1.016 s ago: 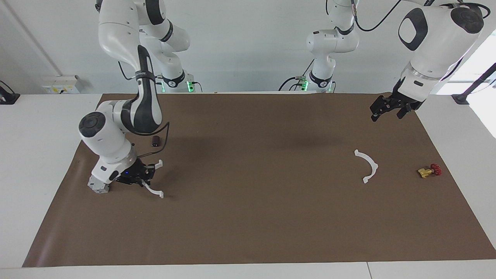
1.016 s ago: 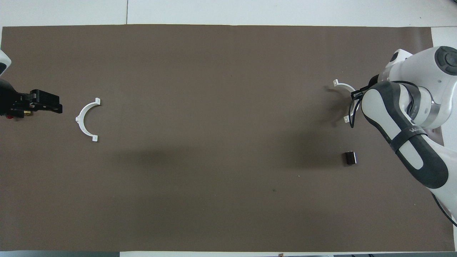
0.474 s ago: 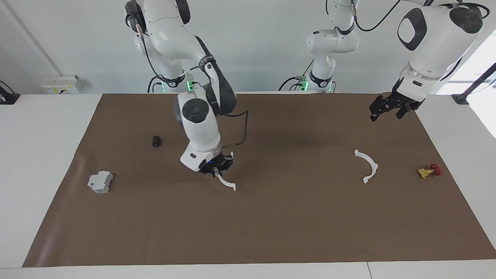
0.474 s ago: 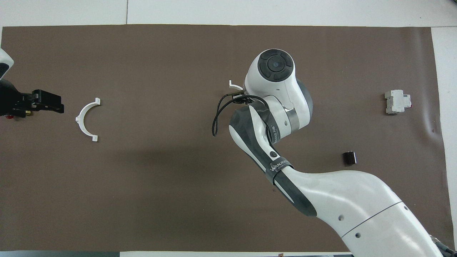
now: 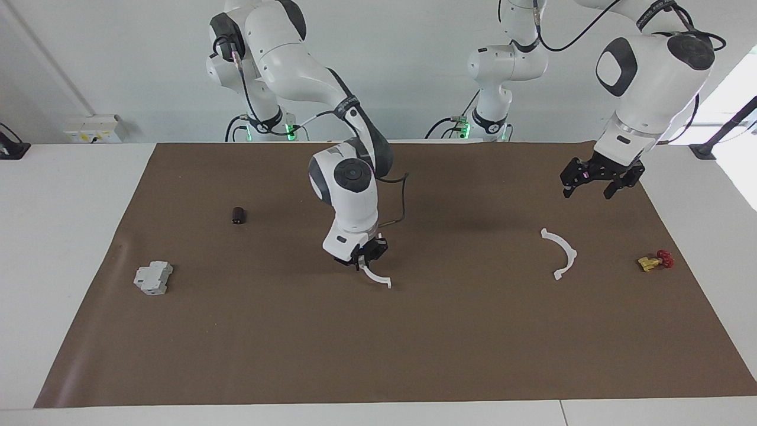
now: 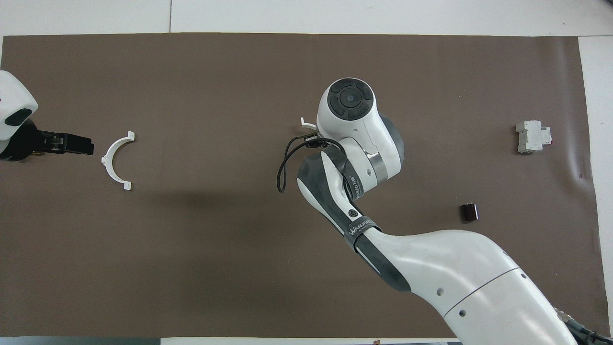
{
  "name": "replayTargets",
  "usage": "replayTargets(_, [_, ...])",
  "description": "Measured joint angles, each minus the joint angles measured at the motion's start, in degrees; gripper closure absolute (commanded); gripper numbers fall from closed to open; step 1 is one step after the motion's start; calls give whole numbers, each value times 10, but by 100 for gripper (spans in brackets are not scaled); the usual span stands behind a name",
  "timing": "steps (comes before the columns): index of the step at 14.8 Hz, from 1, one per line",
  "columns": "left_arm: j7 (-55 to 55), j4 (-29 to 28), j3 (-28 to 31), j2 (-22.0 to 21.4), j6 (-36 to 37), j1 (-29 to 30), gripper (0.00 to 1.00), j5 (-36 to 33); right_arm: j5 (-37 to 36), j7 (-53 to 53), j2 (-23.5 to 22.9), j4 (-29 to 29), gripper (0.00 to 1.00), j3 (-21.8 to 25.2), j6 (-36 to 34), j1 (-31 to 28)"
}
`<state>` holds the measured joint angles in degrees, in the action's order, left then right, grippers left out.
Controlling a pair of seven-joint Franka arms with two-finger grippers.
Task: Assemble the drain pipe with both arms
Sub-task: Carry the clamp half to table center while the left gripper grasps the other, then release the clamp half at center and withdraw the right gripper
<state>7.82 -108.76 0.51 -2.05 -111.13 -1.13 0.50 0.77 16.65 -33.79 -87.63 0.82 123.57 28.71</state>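
The right tool (image 5: 362, 258) is clenched on one white half-ring (image 5: 377, 277), carrying it low over the middle of the worktop (image 5: 414, 343). The other half-ring (image 5: 560, 253) lies flat, below the left tool (image 5: 596, 182), which hangs released above the mat. Risk: the thin arc, gripped near its middle, could pivot or slip, so the tabs would misalign when the halves meet. Lettering on the right arm's band reads roughly "WANJEE"; no other writing is legible.

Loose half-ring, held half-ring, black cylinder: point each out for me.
loose half-ring (image 5: 566, 251): facing view, middle of the arc.
held half-ring (image 5: 378, 277): facing view, arc below the right pincer.
black cylinder (image 5: 238, 215): facing view, its side.
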Motion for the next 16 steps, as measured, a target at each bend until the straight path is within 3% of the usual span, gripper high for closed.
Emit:
replayTargets(2, [9,-27,0,15,-52,3,0,0,0,0,-3,-17,83,0,22,0])
replayTargets(4, [19,-46,0,39,-101,3,0,0,0,0,-6,-28,74,0,37,4])
replayTargets(5, [25,-53,0,54,-123,3,0,0,0,0,-6,-31,49,0,39,5])
replayTargets(6, [32,-57,0,69,-143,7,0,0,0,0,-6,-32,0,0,41,7])
replayTargets(11, [95,-60,2,131,-216,44,0,0,1,2,-3,-26,0,2,44,10])
replayTargets(14, [102,-62,2,149,-229,53,0,0,0,7,27,31,0,15,-49,-16])
replayTargets(16, [102,-65,1,157,-229,53,0,0,-1,7,74,58,0,18,-124,-63])
